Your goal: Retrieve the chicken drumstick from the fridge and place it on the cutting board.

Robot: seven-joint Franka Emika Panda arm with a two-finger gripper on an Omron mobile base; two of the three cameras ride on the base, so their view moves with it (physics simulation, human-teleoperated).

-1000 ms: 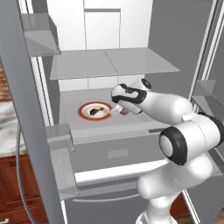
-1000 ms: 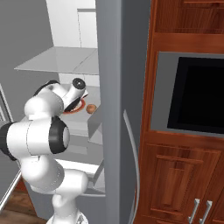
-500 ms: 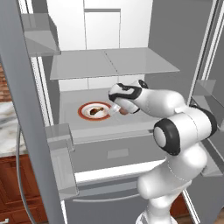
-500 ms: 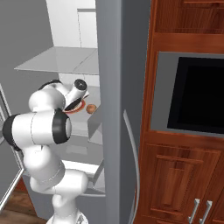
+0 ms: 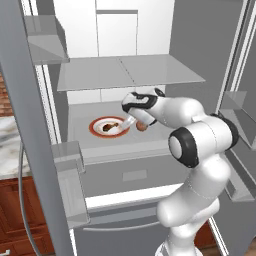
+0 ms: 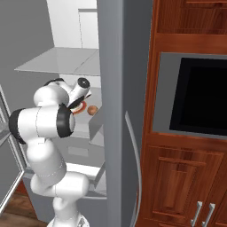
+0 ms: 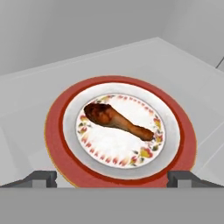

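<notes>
The chicken drumstick (image 7: 118,121) lies on a red-rimmed white plate (image 7: 54,131), thick end to the left in the hand view. The plate (image 5: 95,128) stands on a middle shelf of the open fridge (image 5: 30,100), and the drumstick (image 5: 111,126) is a small brown spot on it. My gripper (image 5: 128,121) reaches into the fridge and hovers just right of and above the plate. It is open, its two dark fingertips (image 7: 41,178) spread wide at the plate's near rim with nothing between them. The cutting board is out of view.
A round brown ball-like food (image 5: 142,127) sits on the same shelf right of the plate, close under my wrist. A translucent shelf (image 5: 130,72) hangs low above the hand. Door bins (image 5: 67,160) flank the opening. Wooden cabinets and a dark oven (image 6: 199,97) stand right of the fridge (image 6: 111,88).
The hand has edged a little left toward the plate and the arm's elbow has risen. The jaws have stayed wide open and the drumstick has not moved.
</notes>
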